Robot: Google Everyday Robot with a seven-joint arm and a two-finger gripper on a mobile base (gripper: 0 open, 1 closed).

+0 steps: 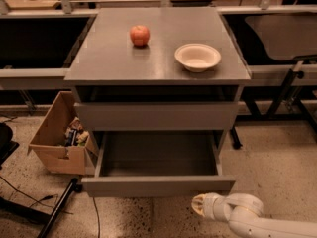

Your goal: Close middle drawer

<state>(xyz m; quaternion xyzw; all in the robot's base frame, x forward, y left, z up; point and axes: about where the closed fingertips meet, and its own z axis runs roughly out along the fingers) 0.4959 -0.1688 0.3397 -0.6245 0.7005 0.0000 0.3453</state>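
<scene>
The middle drawer (157,186) stands pulled far out, and the gripper (199,206), just below the drawer's front and right of its centre, open or closed I cannot tell, should rise to the front's middle and push squarely inward to avoid skewing.

White arm (267,223) low at right, seemingly horizontal, gripper (199,206) at its left end

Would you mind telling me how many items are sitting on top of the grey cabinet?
2: a red apple toward the back left and a white bowl at the right. Nothing appears hidden. The pincer sits low, just in front of the open middle drawer.
</scene>
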